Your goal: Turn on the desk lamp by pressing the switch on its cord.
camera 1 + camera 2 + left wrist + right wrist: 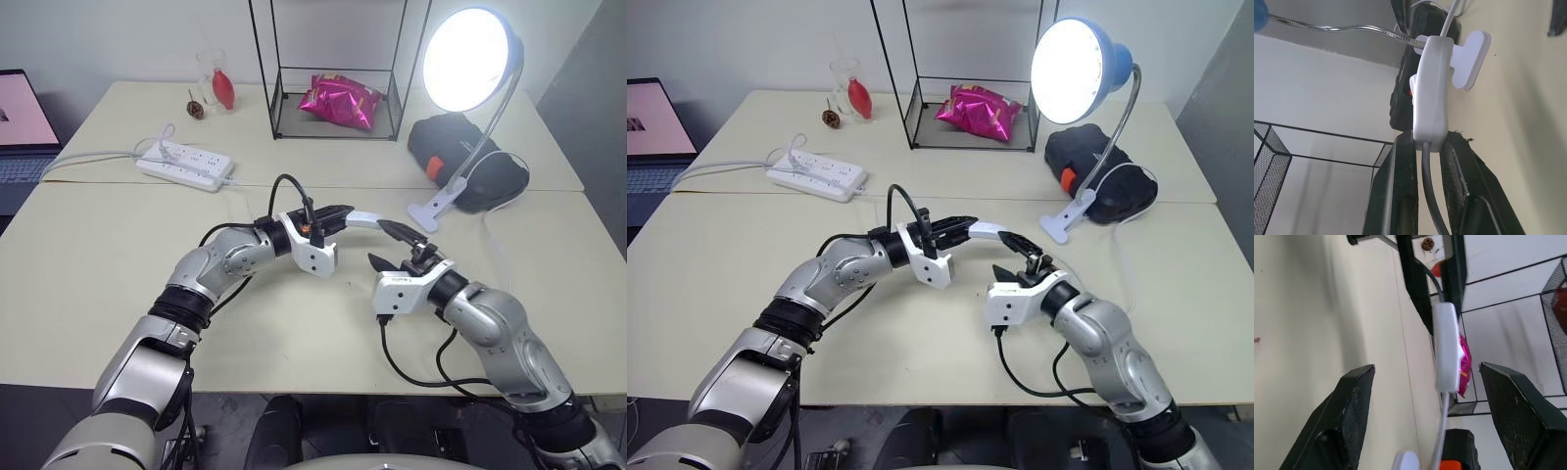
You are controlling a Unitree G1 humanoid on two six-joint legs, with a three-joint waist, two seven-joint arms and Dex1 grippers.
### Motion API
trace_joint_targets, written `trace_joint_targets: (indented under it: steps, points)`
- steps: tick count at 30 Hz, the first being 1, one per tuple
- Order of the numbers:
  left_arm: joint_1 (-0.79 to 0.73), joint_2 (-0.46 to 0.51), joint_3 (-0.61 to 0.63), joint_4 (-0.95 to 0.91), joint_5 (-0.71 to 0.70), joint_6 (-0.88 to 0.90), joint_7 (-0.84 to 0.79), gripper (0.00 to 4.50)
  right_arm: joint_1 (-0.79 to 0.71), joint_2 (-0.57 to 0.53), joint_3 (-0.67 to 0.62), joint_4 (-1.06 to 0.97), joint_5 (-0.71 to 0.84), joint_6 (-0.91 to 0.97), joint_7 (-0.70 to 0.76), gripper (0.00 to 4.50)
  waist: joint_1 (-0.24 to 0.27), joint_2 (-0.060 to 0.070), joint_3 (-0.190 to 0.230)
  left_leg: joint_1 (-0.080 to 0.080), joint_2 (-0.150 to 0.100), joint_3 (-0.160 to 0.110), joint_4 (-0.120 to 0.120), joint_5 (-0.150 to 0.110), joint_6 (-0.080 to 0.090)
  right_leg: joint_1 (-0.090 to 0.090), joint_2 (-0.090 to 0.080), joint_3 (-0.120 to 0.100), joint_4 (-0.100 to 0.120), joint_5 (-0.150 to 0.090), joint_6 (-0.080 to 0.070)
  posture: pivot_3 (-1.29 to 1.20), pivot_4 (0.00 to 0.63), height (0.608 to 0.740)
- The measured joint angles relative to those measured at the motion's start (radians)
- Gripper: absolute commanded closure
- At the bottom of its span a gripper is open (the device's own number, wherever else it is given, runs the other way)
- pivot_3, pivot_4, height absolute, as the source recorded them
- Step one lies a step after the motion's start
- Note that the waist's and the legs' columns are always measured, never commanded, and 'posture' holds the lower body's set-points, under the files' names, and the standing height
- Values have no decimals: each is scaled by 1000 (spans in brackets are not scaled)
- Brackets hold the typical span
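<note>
Left gripper [345, 213] is pinching the switch [1431, 88] above the table [118, 284]; right gripper [394, 247] is standing spread beside it (lamp [468, 59] glowing). Risk: cord [1429, 196] snagging, tugging the lamp's clip.

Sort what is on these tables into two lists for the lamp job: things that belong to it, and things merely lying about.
Belongs to the job:
- desk lamp, lit
- switch, held in the shut left gripper
- cord
- right gripper, open beside the switch

Lying about:
- power strip
- pink snack bag in the wire rack
- black pouch
- glass
- laptop
</note>
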Motion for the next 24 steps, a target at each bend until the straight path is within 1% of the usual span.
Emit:
trace_joint_targets:
  steps: [8,24]
  points:
    - [-1,0,-1,49,7,-4,21,4159,73,-16,-41,-75,97,-5,39,945,0,0,0,0,0,0,0,0,0,0,0,0,0,0,0,0,150,740]
    - [7,-14,-33,96,22,-1,34,4159,98,-38,-98,-72,188,5,54,945,0,0,0,0,0,0,0,0,0,1,0,0,0,0,0,0,150,740]
